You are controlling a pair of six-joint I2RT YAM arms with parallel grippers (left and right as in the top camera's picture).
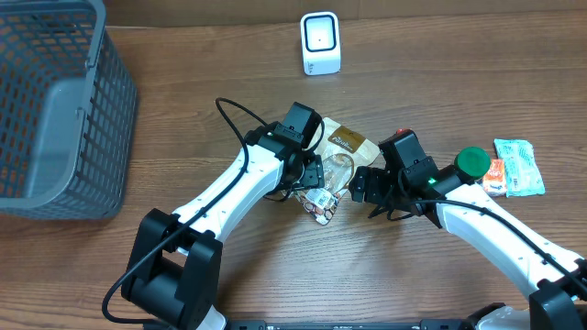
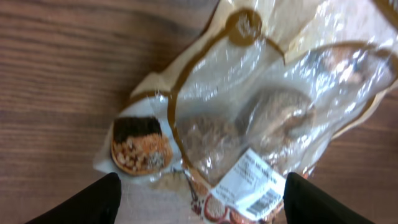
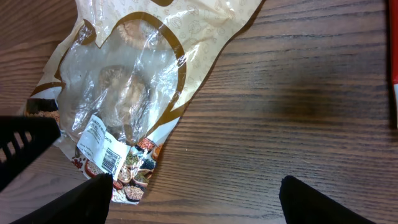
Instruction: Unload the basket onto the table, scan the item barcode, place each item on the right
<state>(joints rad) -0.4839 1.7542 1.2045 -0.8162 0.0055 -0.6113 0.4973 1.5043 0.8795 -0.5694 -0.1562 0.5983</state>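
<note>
Closest in, on the left wrist view: your left gripper (image 2: 205, 208) has its fingers (image 2: 93, 200) wide apart at the bottom corners of the frame, nothing clamped, with the bag (image 2: 249, 112) lying flat on the table (image 2: 56, 74) between and ahead of them. The white barcode label (image 2: 252, 186) sits bottom centre-right, face up, right by the fingertips. On the right wrist view, your right gripper (image 3: 199, 202) is also spread, also holding nothing. Its one finger is just beside the bag's lower edge at bottom left, the other over bare wood. The label is readable enough there, lower left of frame, though the film is crinkled and glary. Overhead puts the bag at frame centre with both grippers flanking its lower end, left one from the left, right one from the right. Further out, a green-capped item (image 1: 473, 161) and 2 packets (image 1: 518, 165) lie at the right edge and a grey basket (image 1: 110, 137) at the upper left. Farthest, the white scanner (image 1: 320, 43) stands at top centre, well apart from the bag. My read: 0 steps done beyond approach. Grasp, lift and presenting the label to the scanner are all left. Watch the loose film, since it may fold over the label when you pinch.
</note>
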